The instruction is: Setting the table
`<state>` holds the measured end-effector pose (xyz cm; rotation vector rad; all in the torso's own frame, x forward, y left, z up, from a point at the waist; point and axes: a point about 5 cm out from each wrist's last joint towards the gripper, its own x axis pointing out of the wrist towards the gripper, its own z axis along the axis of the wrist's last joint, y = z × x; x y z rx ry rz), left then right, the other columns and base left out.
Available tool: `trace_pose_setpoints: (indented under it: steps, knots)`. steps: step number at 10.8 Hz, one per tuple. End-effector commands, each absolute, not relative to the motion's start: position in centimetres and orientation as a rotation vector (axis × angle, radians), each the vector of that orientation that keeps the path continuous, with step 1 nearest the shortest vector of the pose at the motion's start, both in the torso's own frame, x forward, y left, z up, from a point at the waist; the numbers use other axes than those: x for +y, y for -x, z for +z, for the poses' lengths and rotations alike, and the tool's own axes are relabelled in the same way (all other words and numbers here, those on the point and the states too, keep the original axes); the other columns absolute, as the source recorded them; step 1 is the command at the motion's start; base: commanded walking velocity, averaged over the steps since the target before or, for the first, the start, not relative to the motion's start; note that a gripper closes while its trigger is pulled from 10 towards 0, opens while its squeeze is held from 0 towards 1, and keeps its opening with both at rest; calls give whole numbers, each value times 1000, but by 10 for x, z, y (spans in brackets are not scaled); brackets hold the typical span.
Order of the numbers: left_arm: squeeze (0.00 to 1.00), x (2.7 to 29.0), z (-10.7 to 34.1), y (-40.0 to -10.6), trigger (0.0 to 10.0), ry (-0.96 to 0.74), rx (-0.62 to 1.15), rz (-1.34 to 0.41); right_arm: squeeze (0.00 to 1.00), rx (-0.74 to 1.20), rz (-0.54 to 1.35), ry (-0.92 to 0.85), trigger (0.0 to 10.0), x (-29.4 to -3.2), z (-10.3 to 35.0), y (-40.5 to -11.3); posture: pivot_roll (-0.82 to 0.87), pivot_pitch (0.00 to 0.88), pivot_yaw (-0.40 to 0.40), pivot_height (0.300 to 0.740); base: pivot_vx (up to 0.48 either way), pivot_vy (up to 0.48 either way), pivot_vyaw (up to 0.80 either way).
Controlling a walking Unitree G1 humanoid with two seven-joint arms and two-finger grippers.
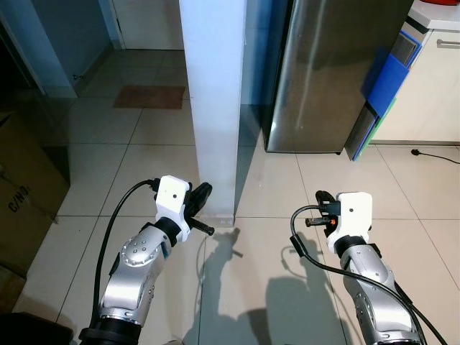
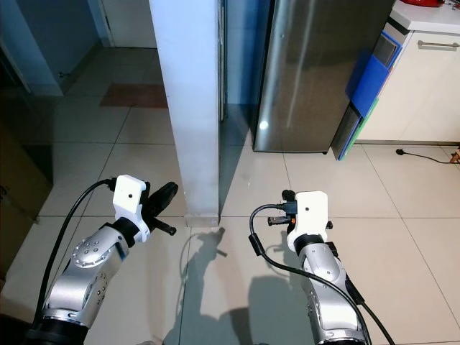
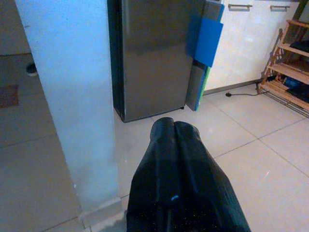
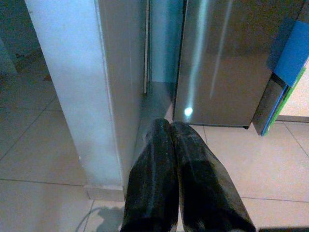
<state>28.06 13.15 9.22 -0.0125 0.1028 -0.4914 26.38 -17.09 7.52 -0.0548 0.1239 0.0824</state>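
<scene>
No tableware or table is in sight. Both silver arms are raised in front of me over a tiled floor. My left gripper (image 1: 203, 192) is shut and holds nothing; in the left wrist view its two black fingers (image 3: 174, 145) press together, pointing past a white pillar toward the fridge. My right gripper (image 1: 322, 198) is also shut and holds nothing, and its fingers (image 4: 169, 140) close against each other in the right wrist view.
A white pillar (image 1: 212, 100) stands directly ahead, close to the left gripper. Behind it is a steel fridge (image 1: 330, 72), with blue and green boards (image 1: 384, 83) leaning beside a white cabinet (image 1: 431, 86). Cardboard boxes (image 1: 21, 187) sit at the left. A wooden rack (image 3: 289, 63) stands farther right.
</scene>
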Motion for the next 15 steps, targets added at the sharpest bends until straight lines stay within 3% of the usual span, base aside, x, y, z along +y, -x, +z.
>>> trace_pose_setpoints:
  steps: [1,3,5,12,15]
  knots:
    - [0,130,93,-282,10000,6,100,-496,0,118,81,60,10000,-171,76,-265,-50,12,7,740,0,0,0]
    - [0,130,93,-282,10000,6,100,-496,0,118,81,60,10000,-171,76,-265,-50,12,7,740,0,0,0]
    - [0,145,105,-304,10000,80,94,-368,0,124,196,7,10000,-158,79,-270,-29,11,12,740,0,0,0]
    - [0,142,107,-307,10000,73,85,-374,0,125,214,11,10000,-158,79,-272,-24,8,7,740,0,0,0]
    - [0,141,106,-306,10000,72,87,-372,0,134,226,16,10000,-156,78,-272,-20,5,1,740,0,0,-679]
